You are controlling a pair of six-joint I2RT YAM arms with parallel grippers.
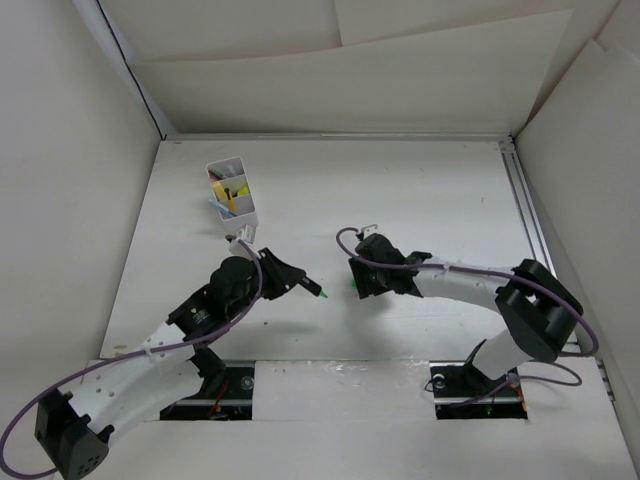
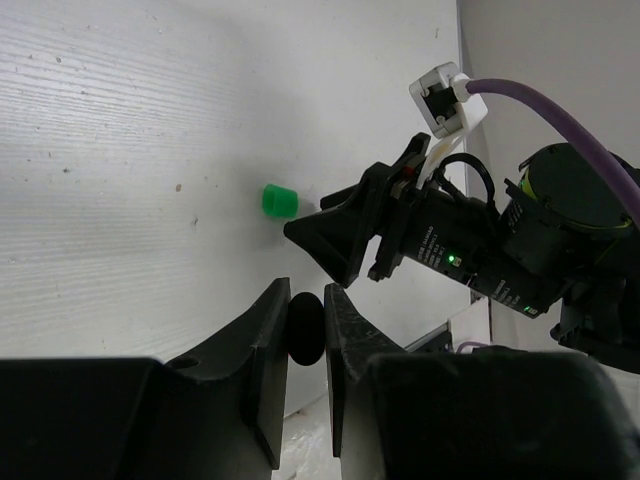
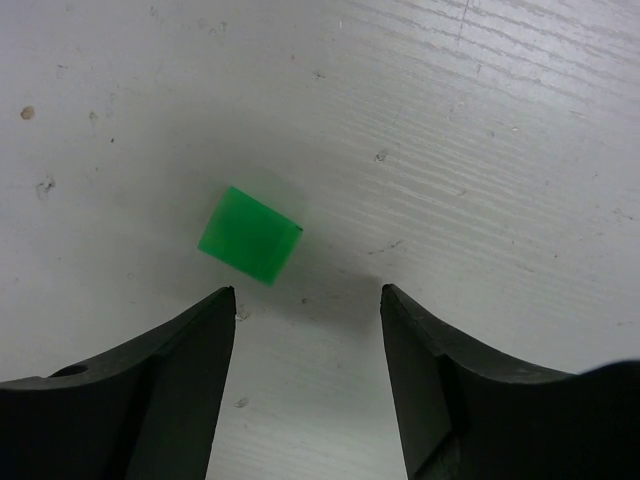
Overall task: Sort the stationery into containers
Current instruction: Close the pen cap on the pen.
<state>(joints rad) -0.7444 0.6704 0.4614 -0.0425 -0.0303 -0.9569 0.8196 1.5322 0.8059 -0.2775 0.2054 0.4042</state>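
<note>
Table (image 1: 420, 190): highlighter (image 1: 320, 292) (left pincer (image 2: 305, 305)), green cap (image 3: 250, 235)

Highlighter (image 2: 305, 328) body mostly hidden between left pincer (image 2: 305, 306) fingers.

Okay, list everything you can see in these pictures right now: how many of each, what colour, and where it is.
table: one, white, under everything.
white box: one, three compartments, far left part of the table.
pens and highlighters: several, exact count unclear; yellow, blue and red show; standing inside the white box.
highlighter: one, dark with a green tip, held in the left gripper near the table's middle.
green cap: one, lying loose on the table just ahead of the right gripper's fingers.
left gripper: one, black, shut on the highlighter's dark end.
right gripper: one, black, open, holding nothing, low over the table by the green cap.
</note>
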